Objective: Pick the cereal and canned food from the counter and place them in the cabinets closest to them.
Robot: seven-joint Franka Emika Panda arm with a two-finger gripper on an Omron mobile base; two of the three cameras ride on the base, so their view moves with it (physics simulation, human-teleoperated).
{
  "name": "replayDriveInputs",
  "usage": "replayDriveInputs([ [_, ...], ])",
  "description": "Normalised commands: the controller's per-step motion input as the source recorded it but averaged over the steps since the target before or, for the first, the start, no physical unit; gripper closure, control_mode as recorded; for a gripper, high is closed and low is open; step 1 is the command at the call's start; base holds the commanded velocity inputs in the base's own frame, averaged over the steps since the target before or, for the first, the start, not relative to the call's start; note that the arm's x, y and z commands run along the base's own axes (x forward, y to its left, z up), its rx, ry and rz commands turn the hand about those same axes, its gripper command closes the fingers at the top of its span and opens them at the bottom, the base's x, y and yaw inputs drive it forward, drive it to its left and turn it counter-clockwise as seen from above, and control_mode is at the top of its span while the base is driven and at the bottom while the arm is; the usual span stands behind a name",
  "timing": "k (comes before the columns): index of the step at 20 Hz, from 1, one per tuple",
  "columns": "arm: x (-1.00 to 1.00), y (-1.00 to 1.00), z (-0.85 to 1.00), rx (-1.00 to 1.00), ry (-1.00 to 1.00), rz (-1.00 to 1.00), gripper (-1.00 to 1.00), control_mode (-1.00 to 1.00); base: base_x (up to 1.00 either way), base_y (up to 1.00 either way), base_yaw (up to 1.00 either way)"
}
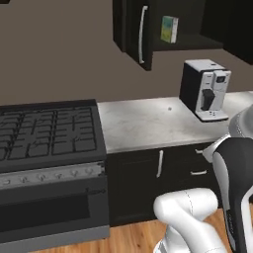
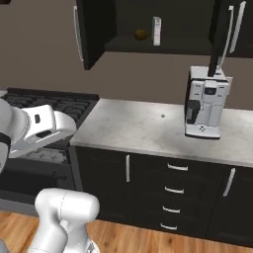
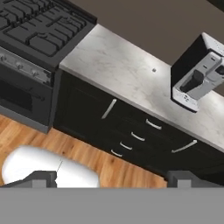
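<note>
The cereal (image 1: 169,29) stands in the open cabinets (image 1: 133,29); the right base view adds perhaps a brown ball (image 2: 141,34) beside it. The gripper (image 3: 112,177) is spread wide, holding nothing.

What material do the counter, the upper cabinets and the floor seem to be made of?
The counter looks like polished marble or an imitation: white with faint grey veins. The cabinets seem to be painted or laminated board, flat and near-black, with a handle that looks like brushed metal. The floor appears to be wood planks, orange-brown with visible grain. As a render, all remain uncertain.
</note>
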Motion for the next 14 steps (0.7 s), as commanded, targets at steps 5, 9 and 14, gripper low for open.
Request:
replayDriveInputs([
  [5,0.0,0.0,0.0,0.0,0.0,0.0,-1.0,1.0,-0.21,0.65,0.0],
  [9,0.0,0.0,0.0,0.0,0.0,0.0,-1.0,1.0,-0.22,0.69,0.0],
  [14,0.0,0.0,0.0,0.0,0.0,0.0,-1.0,1.0,-0.21,0.69,0.0],
])
